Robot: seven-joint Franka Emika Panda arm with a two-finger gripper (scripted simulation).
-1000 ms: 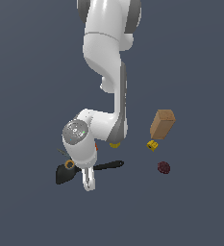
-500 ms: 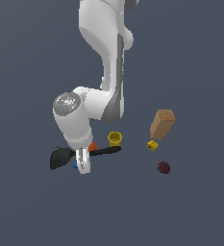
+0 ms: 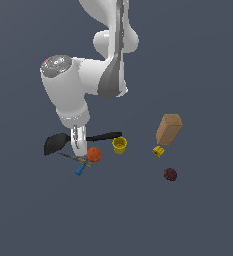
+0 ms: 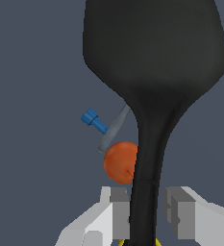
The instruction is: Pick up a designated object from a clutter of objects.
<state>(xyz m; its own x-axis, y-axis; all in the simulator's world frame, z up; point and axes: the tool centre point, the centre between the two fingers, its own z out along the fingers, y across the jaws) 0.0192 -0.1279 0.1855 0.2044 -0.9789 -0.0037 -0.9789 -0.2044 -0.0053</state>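
The black spatula (image 3: pixel 55 144) hangs level above the floor, blade toward the exterior view's left, handle reaching right to the yellow cup (image 3: pixel 119 145). My gripper (image 3: pixel 78 150) is shut on its thin handle just behind the blade. In the wrist view the spatula (image 4: pixel 154 57) fills the frame, its handle running between my fingers (image 4: pixel 118 211), with the gripper (image 4: pixel 147 214) closed around it. Below it lie the orange ball (image 4: pixel 120 162) and the scissors (image 4: pixel 92 117).
The orange ball (image 3: pixel 94 154) and the blue-and-orange scissors (image 3: pixel 80 167) lie right under my gripper. A tan box (image 3: pixel 168 129), a small yellow block (image 3: pixel 158 151) and a dark red berry (image 3: pixel 170 174) sit on the exterior view's right.
The arm has risen with the spatula in my gripper. The spatula has come up off the floor, and the ball and scissors beneath it now show.
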